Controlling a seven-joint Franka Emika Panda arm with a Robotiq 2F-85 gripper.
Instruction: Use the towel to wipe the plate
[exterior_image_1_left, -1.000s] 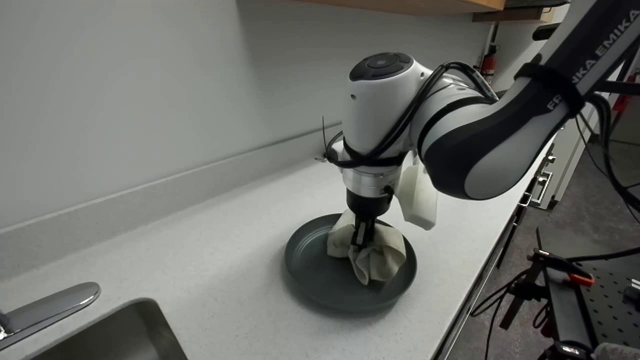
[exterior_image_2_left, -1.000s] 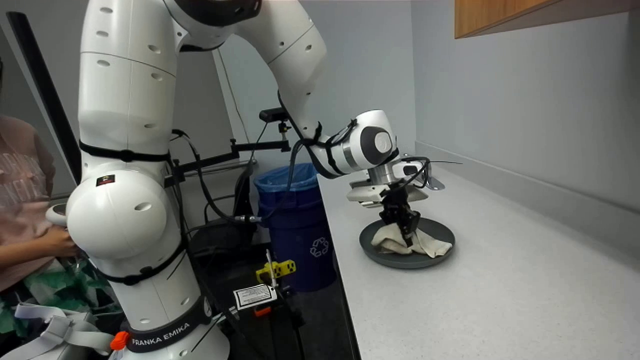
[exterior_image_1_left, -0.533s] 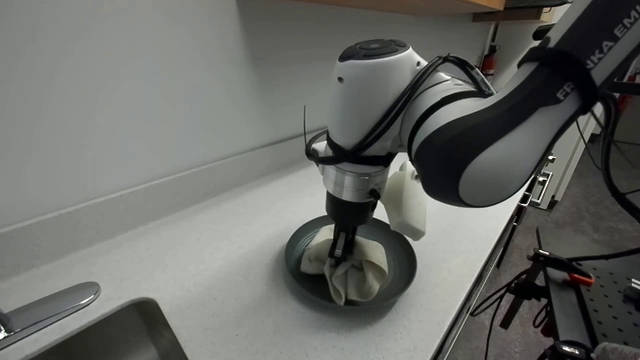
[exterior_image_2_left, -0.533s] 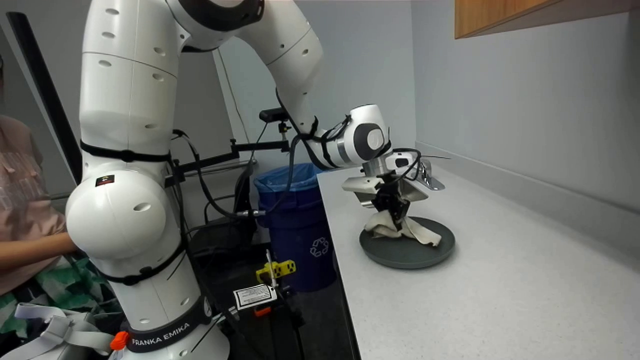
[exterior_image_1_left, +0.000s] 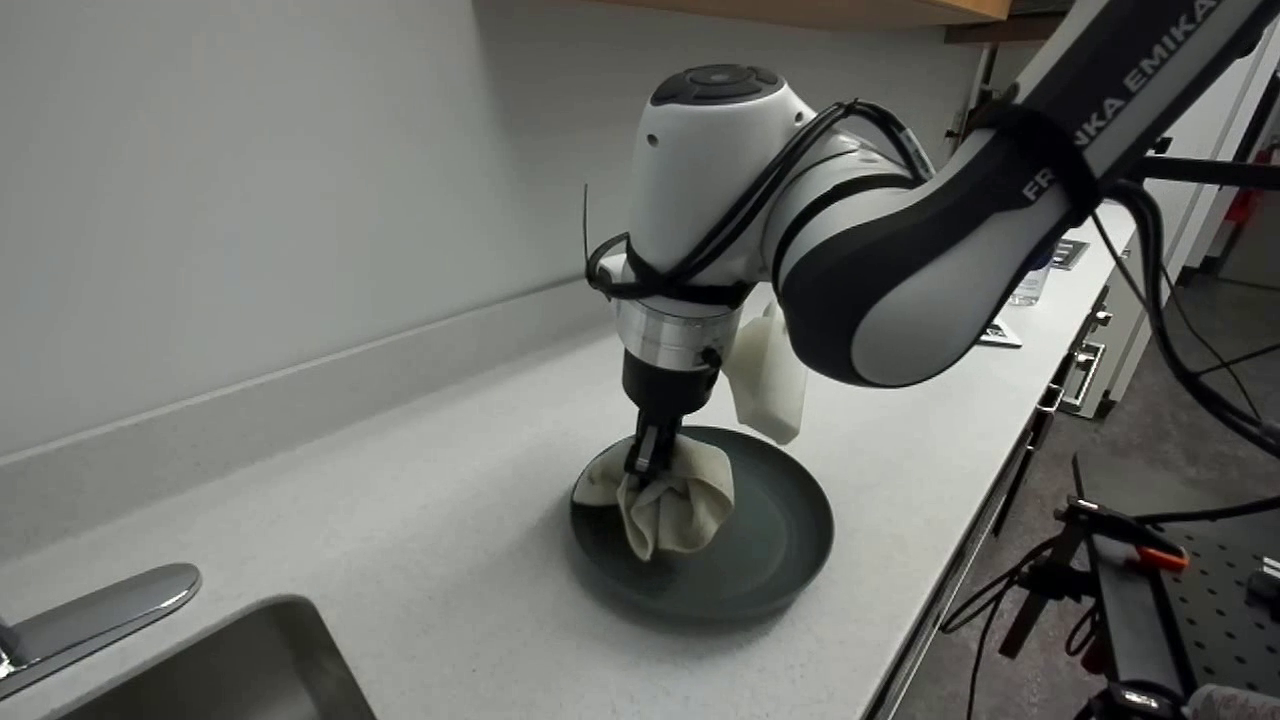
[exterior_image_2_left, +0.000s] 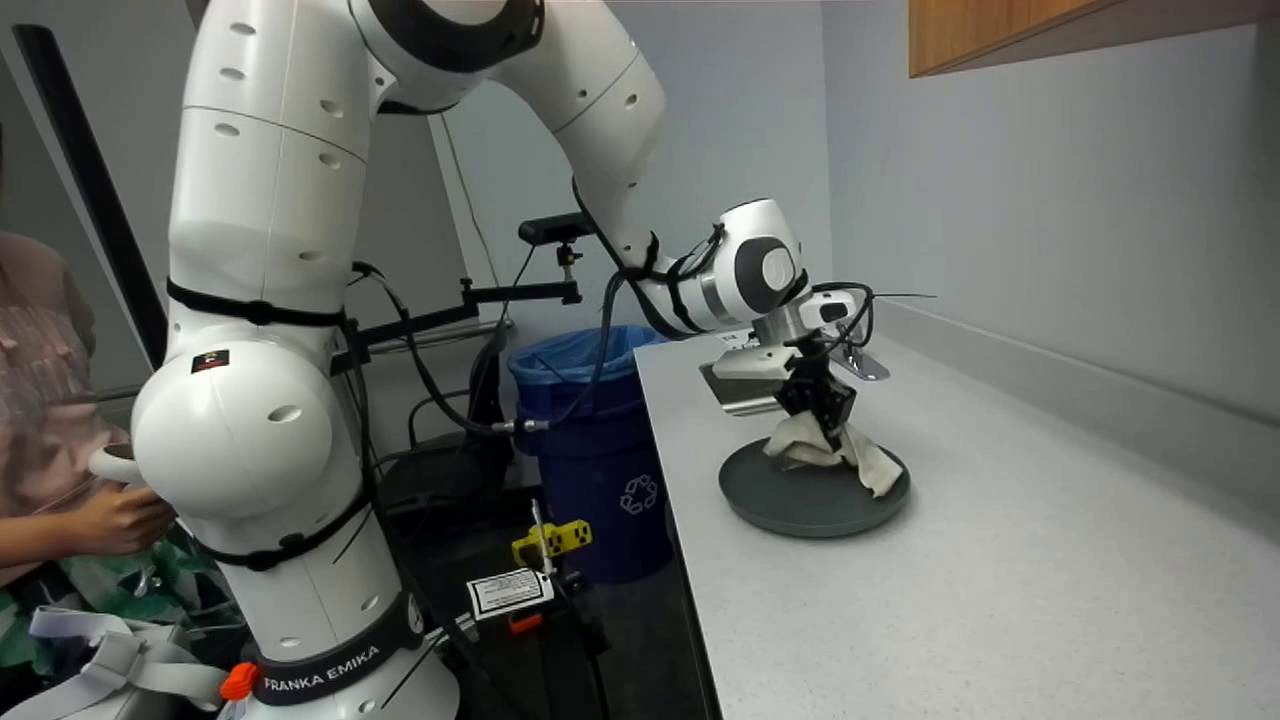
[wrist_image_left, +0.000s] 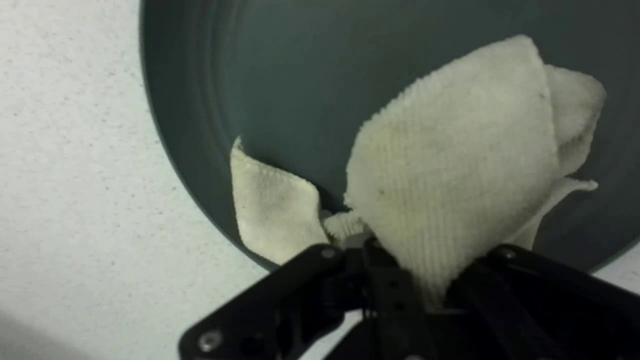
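Observation:
The dark grey-green round plate (exterior_image_1_left: 775, 550) sits on the white counter; it also shows in an exterior view (exterior_image_2_left: 800, 512) and the wrist view (wrist_image_left: 300, 75). My gripper (exterior_image_1_left: 648, 468) is shut on the bunched cream towel (exterior_image_1_left: 695, 500) and points down over the plate's side nearer the sink and wall. In an exterior view the gripper (exterior_image_2_left: 835, 438) and towel (exterior_image_2_left: 798, 440) are over the plate's far part. In the wrist view the towel (wrist_image_left: 455, 160) rises between the fingers (wrist_image_left: 425, 265), with a loose corner near the plate's rim. I cannot tell how firmly the towel touches the plate.
A sink (exterior_image_1_left: 250, 670) and faucet (exterior_image_1_left: 110, 610) lie beyond the plate. A wall with a low backsplash (exterior_image_1_left: 400, 390) runs along the counter's back. A wooden cabinet (exterior_image_2_left: 1050, 40) hangs above. A blue bin (exterior_image_2_left: 600, 470) stands off the counter's edge. A person (exterior_image_2_left: 50, 420) is behind the arm.
My gripper and the towel have swept across the plate toward the sink side, then back toward the wall. The towel stays in the grip. The plate has not visibly moved.

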